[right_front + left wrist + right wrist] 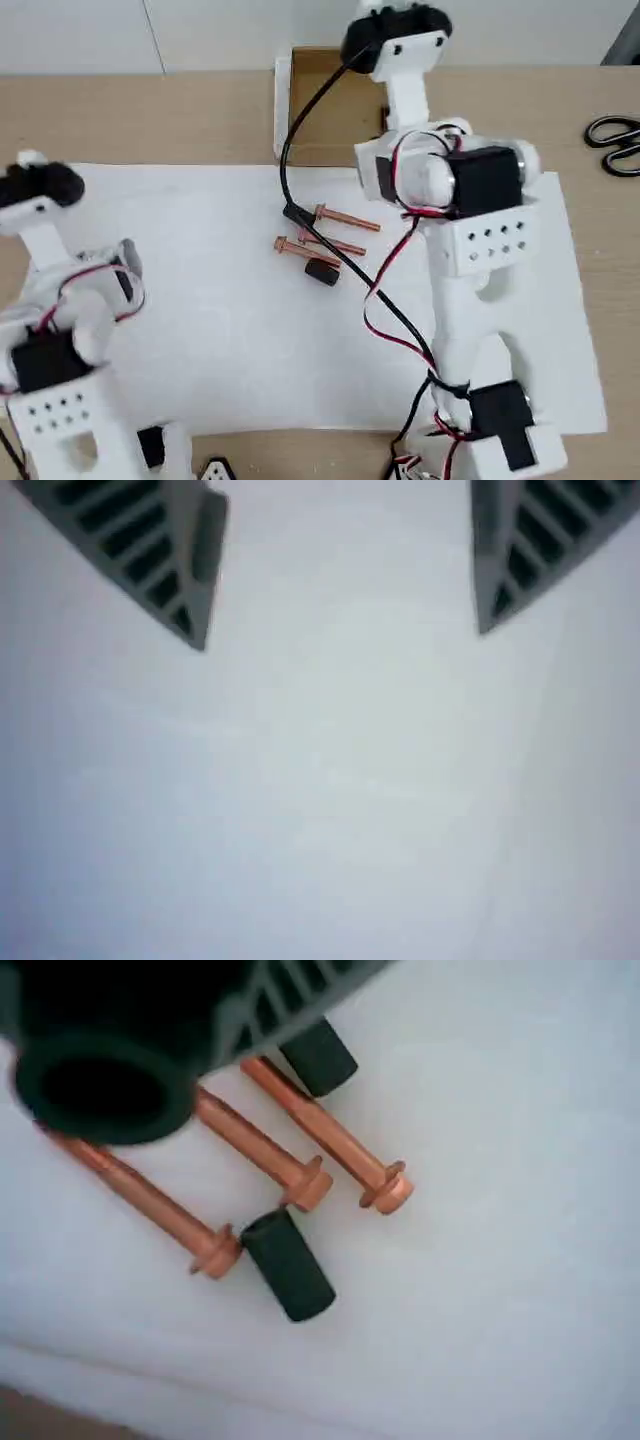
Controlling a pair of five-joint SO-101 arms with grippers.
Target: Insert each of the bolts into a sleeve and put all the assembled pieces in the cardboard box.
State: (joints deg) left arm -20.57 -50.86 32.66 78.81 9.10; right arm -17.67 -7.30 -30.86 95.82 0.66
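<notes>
High view: three bolts (330,242) lie side by side on a white sheet (200,320) about mid-desk, with one loose sleeve (322,271) just beside their shafts. The cardboard box (330,120) stands open at the far edge of the desk (150,110), within an arm's reach for drop-off. All the bolts on the sheet are bare, but I judge at least one piece assembled already, in the box. Left wrist view: the left claw (340,630) hangs over the sheet with fingers (160,560) well apart and nothing between them. I judge it is parked wide, ready to take a bolt. Right wrist view: the right claw (190,1015) looks clamped on a sleeve (100,1095) above the bolt shafts, its open bore facing outward, probably so a bolt can be fed in. A second loose sleeve (290,1265) lies by a bolt head. This view supplies the grip and bore; the high view supplies the box and layout.
</notes>
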